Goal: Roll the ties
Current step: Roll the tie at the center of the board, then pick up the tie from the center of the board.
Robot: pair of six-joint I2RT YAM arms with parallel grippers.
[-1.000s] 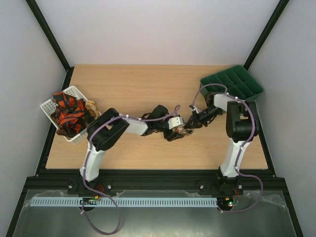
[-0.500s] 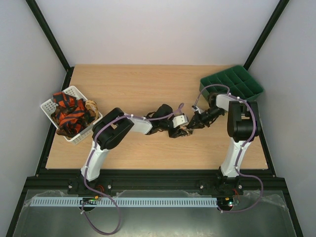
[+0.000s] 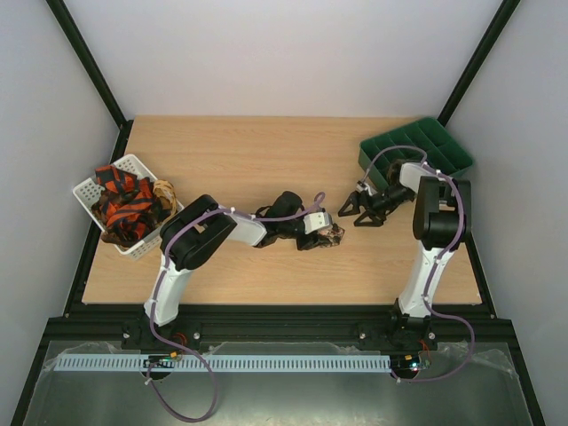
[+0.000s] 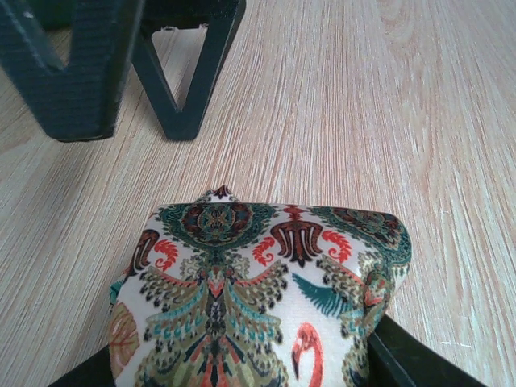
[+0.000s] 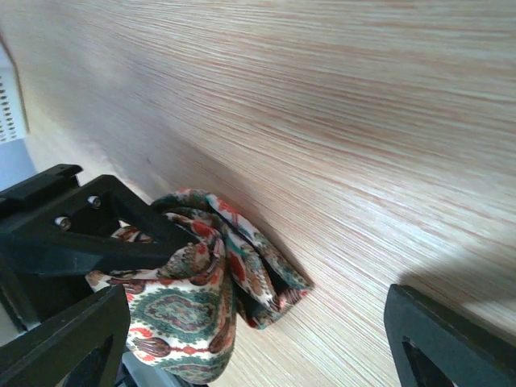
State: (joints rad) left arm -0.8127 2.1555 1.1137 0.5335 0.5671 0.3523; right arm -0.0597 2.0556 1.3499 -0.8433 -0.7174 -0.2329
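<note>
Surface: light wood-grain table (image 3: 266, 160), flat | Left edge: white perforated basket (image 3: 86, 191) standing on it | Far right corner: green compartment tray (image 3: 433, 124) on it | Centre: rolled floral tie (image 3: 330, 234), lower edge touching the wood, well apart from basket and tray

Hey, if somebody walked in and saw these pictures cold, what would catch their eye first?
Most likely the floral tie, bunched into a colourful bundle at mid-table between the fingers of the left hand, with the right hand open just beside it, not touching. Next, the red-orange and black ties heaped in the white basket at the table's left edge.
</note>
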